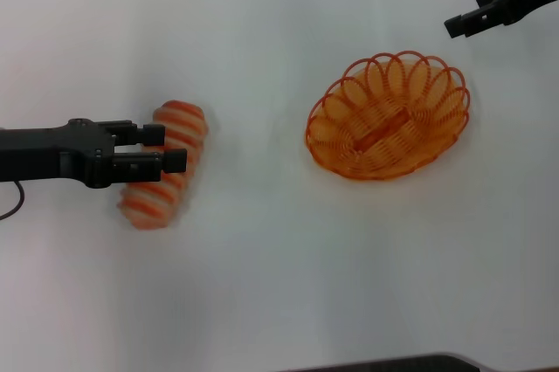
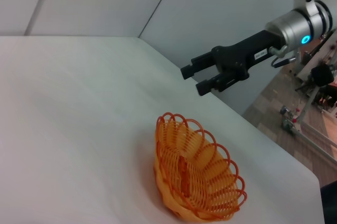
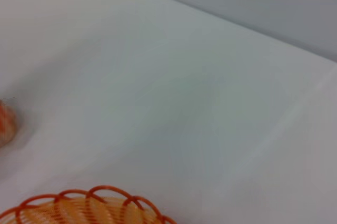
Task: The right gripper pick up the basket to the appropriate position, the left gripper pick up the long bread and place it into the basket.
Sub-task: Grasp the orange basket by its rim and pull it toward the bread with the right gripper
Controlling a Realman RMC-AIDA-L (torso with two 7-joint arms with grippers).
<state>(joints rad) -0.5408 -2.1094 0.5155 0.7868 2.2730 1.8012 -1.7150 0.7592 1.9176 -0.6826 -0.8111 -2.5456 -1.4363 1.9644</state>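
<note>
The long bread [image 1: 175, 123], striped orange and cream, lies on the white table [image 1: 279, 258] at the left. My left gripper [image 1: 173, 148] hovers over its middle with its fingers wide apart and nothing in them. The orange wire basket [image 1: 389, 116] stands empty right of centre; it also shows in the left wrist view [image 2: 197, 182], and its rim shows in the right wrist view [image 3: 89, 203]. My right gripper [image 1: 456, 24] is open, above and behind the basket's far right side, apart from it; the left wrist view shows it too [image 2: 199, 78]. An end of the bread [image 3: 5, 124] shows in the right wrist view.
The white table's far edge [image 2: 253, 124] runs behind the basket, with a grey wall beyond it. A dark edge [image 1: 393, 363] shows at the table's near side.
</note>
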